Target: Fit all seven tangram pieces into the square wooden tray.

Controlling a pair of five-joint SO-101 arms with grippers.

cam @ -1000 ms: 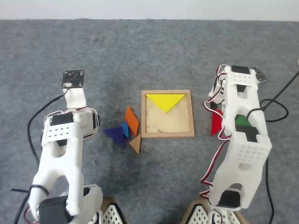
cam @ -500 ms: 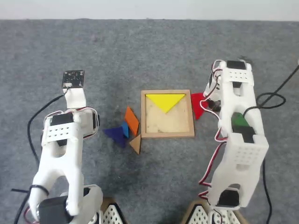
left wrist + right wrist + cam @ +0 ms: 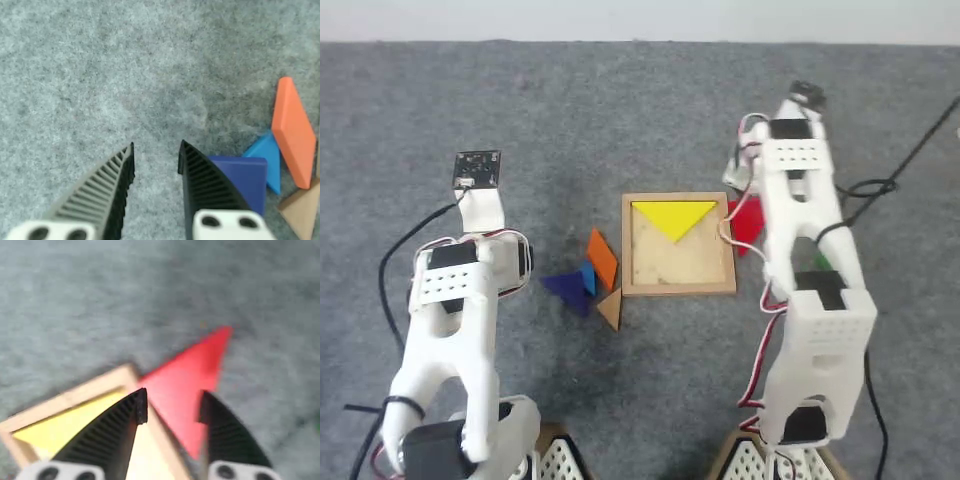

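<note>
Opening by the red triangle [image 3: 187,382], the right claw [image 3: 171,401] hung at the far right corner of the wooden tray [image 3: 678,289]. The piece lay against that rim, wholly outside, with the bare tray floor lying inward. A yellow triangle [image 3: 674,217] occupied the far edge. The left claw [image 3: 156,150], part open and empty, sat beside the dark blue triangle [image 3: 252,180].

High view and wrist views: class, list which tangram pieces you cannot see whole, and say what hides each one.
Green piece: high view, nearly all under the right arm; shape unclear.
Red triangle: high view, one side under that arm; blurred in right wrist view.
Tan piece: left wrist view, cut by the edge.
Dark blue piece: same view, partly behind a finger.
</note>
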